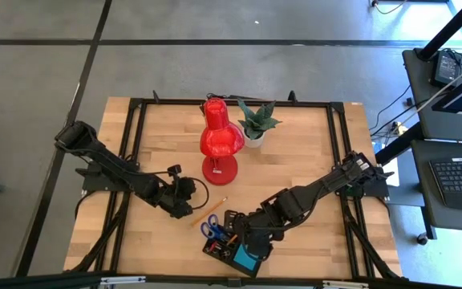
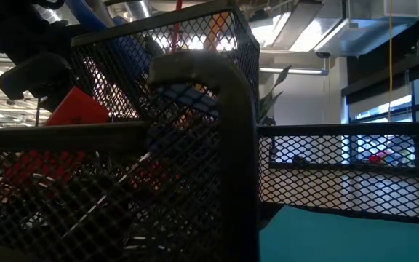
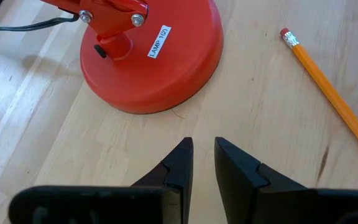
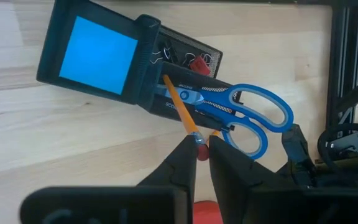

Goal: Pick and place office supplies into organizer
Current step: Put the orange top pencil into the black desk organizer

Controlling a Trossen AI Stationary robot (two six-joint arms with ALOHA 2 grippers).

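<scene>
The black mesh organizer (image 4: pixel 148 68) lies near the table's near edge (image 1: pixel 235 250). It holds the blue note pad (image 4: pixel 98 46), black clips (image 4: pixel 166 53) and a small red block (image 4: pixel 197 62). The blue-handled scissors (image 4: pixel 253 121) rest with their blades in the organizer and their handles sticking out. My right gripper (image 4: pixel 201 152) hovers over the organizer, shut on an orange pencil (image 4: pixel 179 106). A second orange pencil (image 3: pixel 334 93) lies flat on the wood. My left gripper (image 3: pixel 202 149) is beside it, open by a narrow gap and holding nothing, in front of the red lamp's base (image 3: pixel 154 56). My right gripper pinches the orange pencil at its eraser end (image 4: pixel 197 144) between the two fingertips (image 4: pixel 185 155), coming from above. The pencil slants away from the fingers, and its pointed end (image 4: pixel 165 79) reaches into the organizer beside the scissors' blades.
The red desk lamp (image 1: pixel 219 144) and a small green potted plant (image 1: pixel 255 124) stand toward the table's far side. A black cable (image 3: pixel 36 25) runs from the lamp. The low view is filled by the organizer's mesh wall (image 2: pixel 195 145).
</scene>
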